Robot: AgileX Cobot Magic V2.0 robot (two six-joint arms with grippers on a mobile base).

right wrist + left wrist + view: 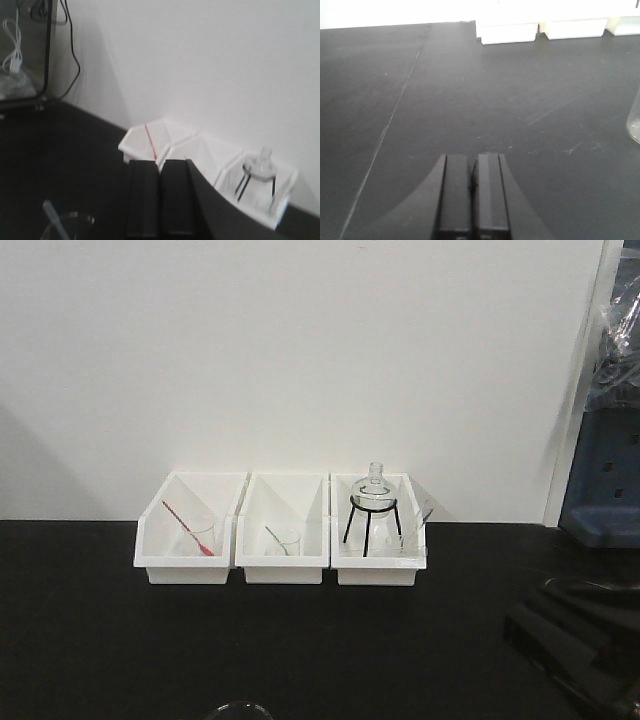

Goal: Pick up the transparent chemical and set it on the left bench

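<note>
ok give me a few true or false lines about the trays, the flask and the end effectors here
1. Three white trays sit in a row against the wall. True.
2. The round flask on the black tripod is in the leftmost tray. False: it stands in the rightmost tray.
3. The left end effector is shut and holds nothing. True.
4. The red stick leans in the middle tray. False: it is in the leftmost tray.
5. The right end effector is wide open around a beaker. False: its fingers are together, with nothing between them.
6. The bench top is black. True.
</note>
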